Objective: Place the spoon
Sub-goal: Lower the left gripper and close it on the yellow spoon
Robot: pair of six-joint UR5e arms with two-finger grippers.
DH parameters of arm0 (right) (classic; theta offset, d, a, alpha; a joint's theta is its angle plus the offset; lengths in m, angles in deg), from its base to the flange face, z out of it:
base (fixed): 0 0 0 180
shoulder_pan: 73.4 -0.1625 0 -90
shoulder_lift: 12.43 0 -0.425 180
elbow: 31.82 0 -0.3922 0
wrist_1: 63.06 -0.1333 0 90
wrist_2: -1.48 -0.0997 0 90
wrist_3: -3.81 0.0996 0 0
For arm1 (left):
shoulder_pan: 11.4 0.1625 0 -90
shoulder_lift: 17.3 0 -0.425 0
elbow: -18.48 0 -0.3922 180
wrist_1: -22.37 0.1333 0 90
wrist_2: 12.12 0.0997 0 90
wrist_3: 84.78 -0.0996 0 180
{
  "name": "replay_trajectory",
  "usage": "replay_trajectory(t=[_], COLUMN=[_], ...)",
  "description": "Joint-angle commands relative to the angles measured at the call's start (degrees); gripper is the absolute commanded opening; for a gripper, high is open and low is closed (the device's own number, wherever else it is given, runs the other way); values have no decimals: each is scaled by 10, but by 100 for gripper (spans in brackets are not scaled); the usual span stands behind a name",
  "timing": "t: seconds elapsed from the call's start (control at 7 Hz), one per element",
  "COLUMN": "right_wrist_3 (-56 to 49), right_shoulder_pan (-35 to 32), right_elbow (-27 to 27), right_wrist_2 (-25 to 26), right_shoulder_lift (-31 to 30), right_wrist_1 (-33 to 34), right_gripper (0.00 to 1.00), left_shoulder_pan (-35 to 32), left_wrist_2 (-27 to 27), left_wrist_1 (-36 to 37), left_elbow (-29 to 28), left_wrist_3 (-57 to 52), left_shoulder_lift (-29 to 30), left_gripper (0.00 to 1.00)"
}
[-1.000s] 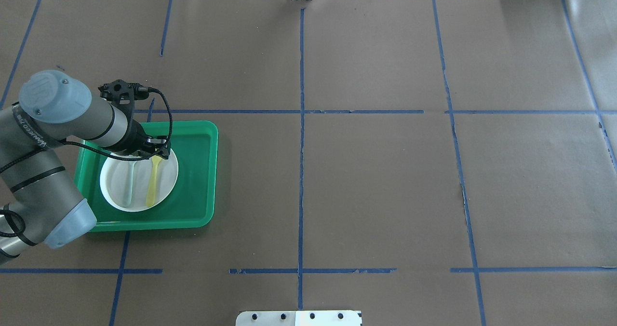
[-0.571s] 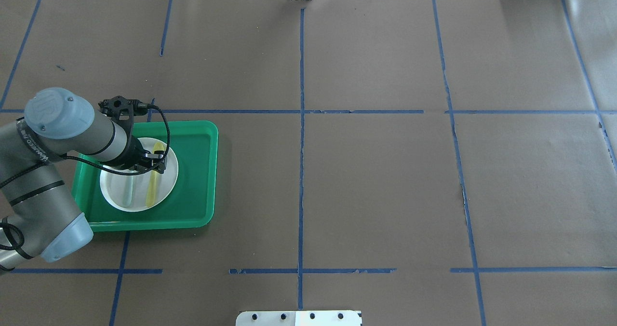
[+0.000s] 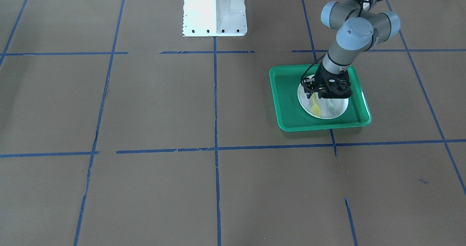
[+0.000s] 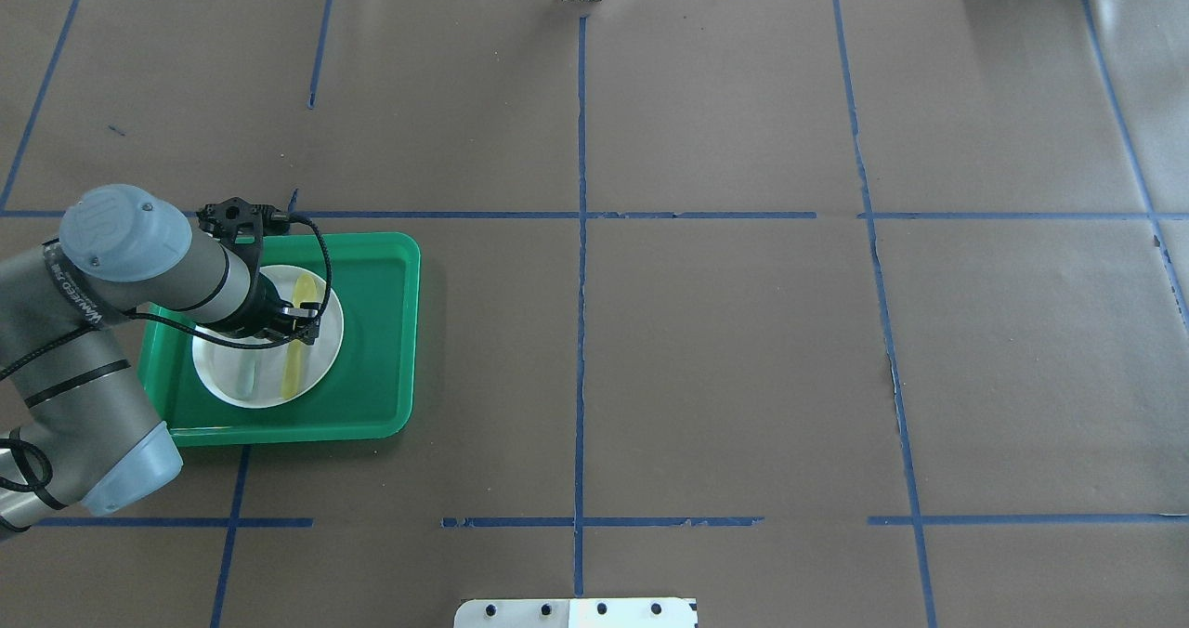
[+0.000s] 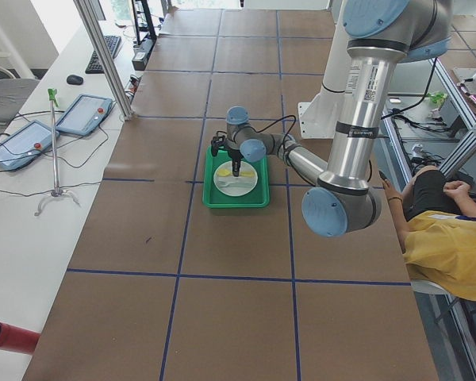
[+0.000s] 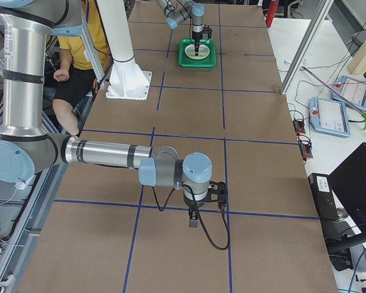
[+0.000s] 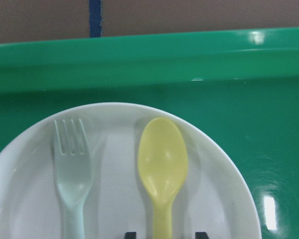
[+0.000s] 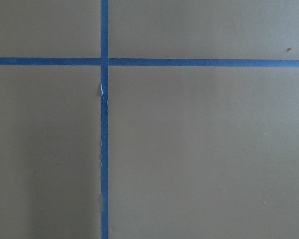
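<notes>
While the spoon lies flat on the white plate in the green tray, right of the pale fork, its handle runs to the bottom edge of the left wrist view, between the left gripper's fingertips. That claw is spread, with a gap on either side of the handle. Whether the right gripper is spread or pressed together cannot be told.

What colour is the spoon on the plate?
The spoon is yellow, clearest in the left wrist view.
</notes>
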Motion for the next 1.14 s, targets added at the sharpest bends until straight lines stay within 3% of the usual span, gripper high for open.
replay_trajectory(t=[0.0, 0.86, 1.0], right_wrist_3=[0, 0, 0], right_shoulder_pan=[0, 0, 0], right_elbow=[0, 0, 0], right_wrist_2=[0, 0, 0], right_shoulder_lift=[0, 0, 0], right_wrist_1=[-1, -1, 0], right_gripper=[100, 100, 100], left_shoulder_pan=[2, 9, 9], left_wrist_2=[-1, 0, -1], left_wrist_1=[0, 2, 3], left_elbow=[0, -1, -1], left_wrist_3=[1, 1, 1], left_shoulder_lift=[0, -3, -3], left_gripper=[32, 34, 22])
